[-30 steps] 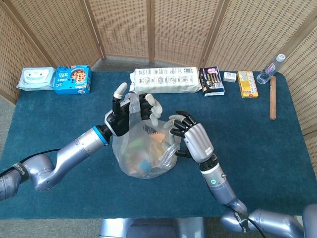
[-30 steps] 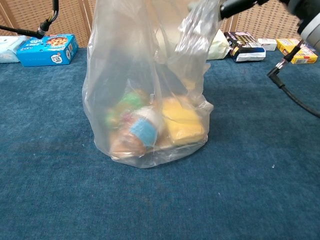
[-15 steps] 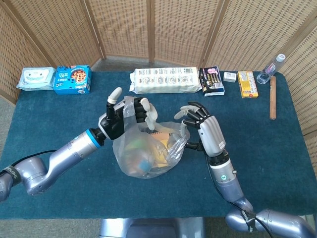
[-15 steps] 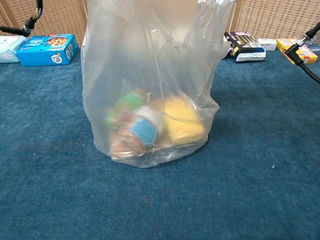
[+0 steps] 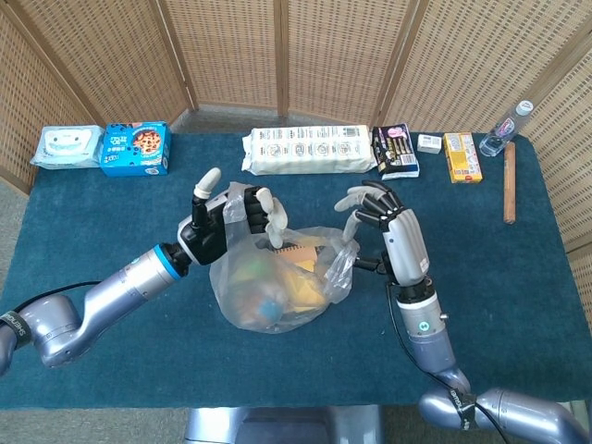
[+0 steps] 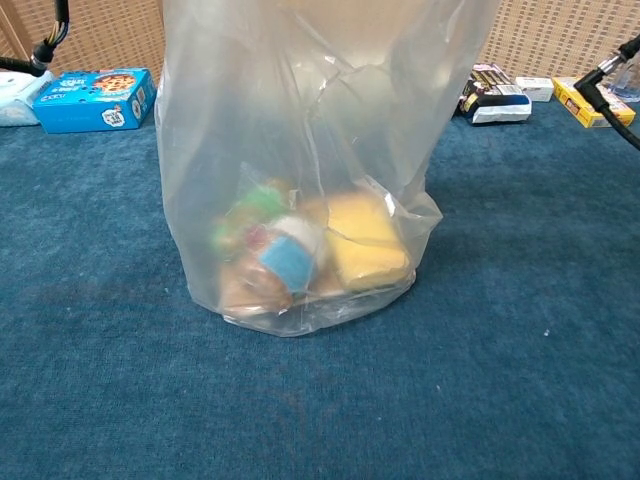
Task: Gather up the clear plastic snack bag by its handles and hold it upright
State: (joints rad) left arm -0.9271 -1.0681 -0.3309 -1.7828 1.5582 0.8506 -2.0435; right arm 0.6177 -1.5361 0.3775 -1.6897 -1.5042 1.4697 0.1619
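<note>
The clear plastic snack bag (image 5: 277, 282) stands upright on the blue table (image 5: 499, 277), with colourful snacks inside. My left hand (image 5: 227, 220) grips the bag's left handle, fingers curled over the plastic. At the bag's right side, my right hand (image 5: 387, 225) holds the right handle with bent fingers, and the plastic stretches towards it. In the chest view the bag (image 6: 300, 200) fills the middle, its mouth spread wide and running out of the top of the frame. Neither hand shows in that view.
Along the far edge lie a wipes pack (image 5: 67, 146), a blue cookie box (image 5: 135, 148), a long white pack (image 5: 310, 148), a dark snack pack (image 5: 395, 150), a yellow box (image 5: 461, 155), a bottle (image 5: 507, 129) and a wooden stick (image 5: 508, 180). A wicker screen stands behind.
Both hands have drawn apart, the right one moving right and up, the left one slightly left. The bag's mouth has spread wider between them.
</note>
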